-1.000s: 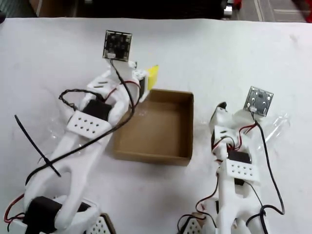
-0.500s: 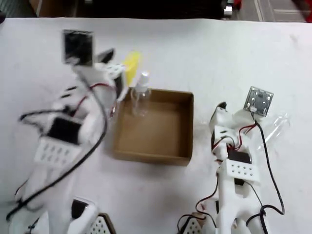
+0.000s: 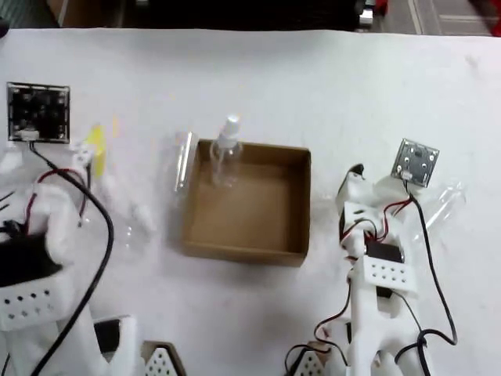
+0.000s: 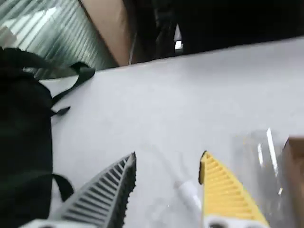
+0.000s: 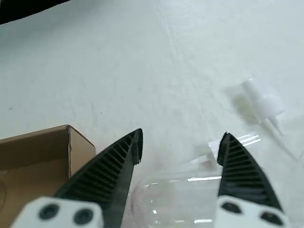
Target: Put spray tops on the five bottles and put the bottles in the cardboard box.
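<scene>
Right wrist view: right gripper (image 5: 181,133) has wide jaws, with a clear bottle (image 5: 175,192) lying between them and a spray top (image 5: 260,102) beyond one tip. Left gripper (image 4: 168,154) is also wide and holds nothing. A capped bottle (image 3: 225,153) stands in the cardboard box (image 3: 258,251).

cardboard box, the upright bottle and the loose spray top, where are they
cardboard box (image 3: 249,252), high view, on its near wall
upright bottle (image 3: 225,163), high view, on its clear body
loose spray top (image 5: 260,102), right wrist view, on its white head

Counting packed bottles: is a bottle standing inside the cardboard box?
Yes, a clear bottle with a white spray top stands upright in the cardboard box.
</scene>
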`<state>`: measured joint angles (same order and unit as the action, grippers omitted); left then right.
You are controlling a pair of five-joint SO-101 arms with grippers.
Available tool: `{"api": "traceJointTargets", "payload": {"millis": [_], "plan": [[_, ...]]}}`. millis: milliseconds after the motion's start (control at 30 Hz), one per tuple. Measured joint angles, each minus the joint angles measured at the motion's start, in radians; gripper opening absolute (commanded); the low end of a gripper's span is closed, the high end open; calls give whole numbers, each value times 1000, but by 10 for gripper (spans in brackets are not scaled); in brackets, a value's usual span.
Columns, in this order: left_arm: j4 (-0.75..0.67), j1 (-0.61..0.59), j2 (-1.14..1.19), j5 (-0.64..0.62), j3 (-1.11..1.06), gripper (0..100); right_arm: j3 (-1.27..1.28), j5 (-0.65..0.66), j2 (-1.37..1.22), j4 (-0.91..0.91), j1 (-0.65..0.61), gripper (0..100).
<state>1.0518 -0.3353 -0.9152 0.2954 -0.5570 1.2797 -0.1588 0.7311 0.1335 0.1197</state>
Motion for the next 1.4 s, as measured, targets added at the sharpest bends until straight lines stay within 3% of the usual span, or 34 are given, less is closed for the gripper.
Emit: {"api": "traceJointTargets", "payload": {"millis": [133,333,500,667,833,1000,1233,1400], "plan": [[160,-60,83,203,0,203,0,0,0,0,0,233],[230,-87,226,157,-40,203,0,0,0,0,0,233],[129,-69,259,2,-121,205,0,0,0,0,0,233],[80,55,269,-138,-152,207,0,0,0,0,0,233],[-28,172,269,-161,-256,207,0,-2,0,0,0,233],[-215,181,269,-175,-385,207,0,-2,0,0,0,233],[-459,187,269,-310,-534,207,0,-2,0,0,0,233],[-516,187,269,-330,-566,207,0,-2,0,0,0,233]]}}
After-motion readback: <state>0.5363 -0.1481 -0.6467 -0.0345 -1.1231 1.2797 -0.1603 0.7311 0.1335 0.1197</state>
